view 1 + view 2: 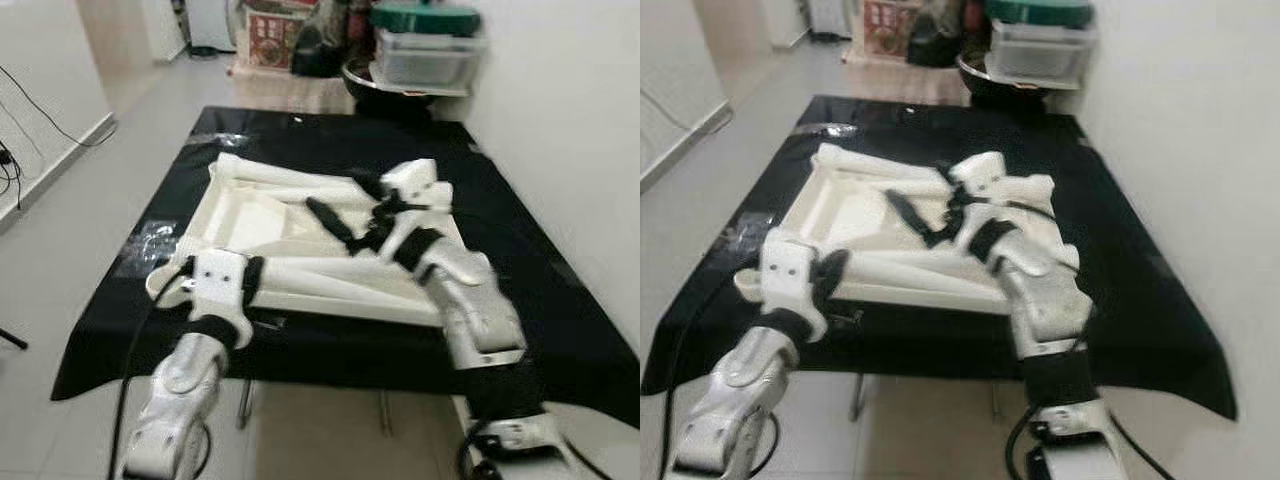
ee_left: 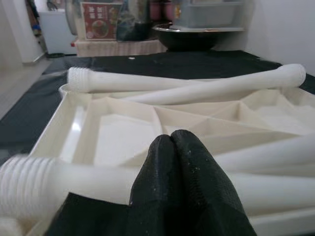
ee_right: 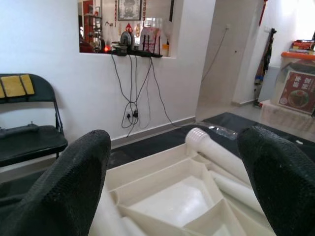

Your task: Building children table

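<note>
I judge I am at the leg-fitting step: the white table panel (image 1: 250,215) lies underside up in the middle of the black-covered tabletop (image 1: 540,280), with loose legs (image 2: 147,81) across it. My left gripper (image 2: 172,147), fingers pressed together, hovers over the near leg (image 1: 330,278) along the panel's near edge. My right gripper (image 3: 172,162) hovers over the panel, fingers spread. Next I should grasp a leg and find its socket, which blur hides.
</note>
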`<state>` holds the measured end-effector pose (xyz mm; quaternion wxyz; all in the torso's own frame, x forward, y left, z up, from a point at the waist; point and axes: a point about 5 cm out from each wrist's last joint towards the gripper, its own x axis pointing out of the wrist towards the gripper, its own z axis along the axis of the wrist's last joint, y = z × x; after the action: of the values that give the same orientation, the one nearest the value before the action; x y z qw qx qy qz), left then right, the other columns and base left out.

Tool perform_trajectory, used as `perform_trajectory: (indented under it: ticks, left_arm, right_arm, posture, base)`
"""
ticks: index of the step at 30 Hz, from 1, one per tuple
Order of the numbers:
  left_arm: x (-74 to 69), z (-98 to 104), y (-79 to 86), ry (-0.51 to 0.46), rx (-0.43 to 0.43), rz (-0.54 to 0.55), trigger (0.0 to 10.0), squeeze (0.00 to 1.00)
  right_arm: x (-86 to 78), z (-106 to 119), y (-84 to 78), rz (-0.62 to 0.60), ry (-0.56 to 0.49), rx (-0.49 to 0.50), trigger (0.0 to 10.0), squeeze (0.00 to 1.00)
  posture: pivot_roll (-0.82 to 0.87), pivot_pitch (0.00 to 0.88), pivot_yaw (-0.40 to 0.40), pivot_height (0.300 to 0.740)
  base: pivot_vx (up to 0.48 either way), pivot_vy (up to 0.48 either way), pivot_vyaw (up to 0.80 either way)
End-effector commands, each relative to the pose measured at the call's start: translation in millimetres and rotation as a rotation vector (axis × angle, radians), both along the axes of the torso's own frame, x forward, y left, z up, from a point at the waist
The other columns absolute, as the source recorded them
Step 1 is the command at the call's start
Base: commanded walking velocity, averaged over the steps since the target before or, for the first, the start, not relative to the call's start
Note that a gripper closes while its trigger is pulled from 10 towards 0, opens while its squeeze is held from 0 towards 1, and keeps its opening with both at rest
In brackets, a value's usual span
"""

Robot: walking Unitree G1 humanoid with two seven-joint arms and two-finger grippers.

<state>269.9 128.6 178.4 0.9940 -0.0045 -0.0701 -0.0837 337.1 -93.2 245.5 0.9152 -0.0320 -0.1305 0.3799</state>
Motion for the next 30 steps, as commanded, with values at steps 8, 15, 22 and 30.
perform_trajectory:
  ticks: [8,15,22,30]
  left_arm:
    - [-2.7,-7,-11.8,0.025,-0.025,-0.054,10.0,0.00]
    - [-14.3,-24,-21.1,0.086,0.012,-0.145,10.0,0.00]
    - [-34.1,-36,-28.3,0.151,0.003,-0.269,10.0,0.00]
    - [-49.1,-47,-20.8,0.199,0.064,-0.296,10.0,0.00]
  right_arm:
    - [-2.5,2,-14.6,0.022,-0.021,-0.072,10.0,0.00]
    - [-10.4,-2,-21.8,0.116,-0.037,-0.224,10.0,0.00]
    - [-19.6,-9,-42.3,0.273,0.008,-0.483,10.0,0.00]
    - [-25.3,-34,-59.9,0.401,0.192,-0.900,10.0,0.00]
  posture:
    - [-0.04,0.030,-0.053,0.740]
    - [-0.03,0.033,-0.050,0.740]
    - [-0.03,0.037,-0.049,0.740]
    - [-0.02,0.047,-0.055,0.740]
  base:
    - [0.182,0.000,0.00]
    - [0.000,-0.274,0.00]
    - [0.000,-0.411,0.00]
    - [0.000,0.000,0.00]
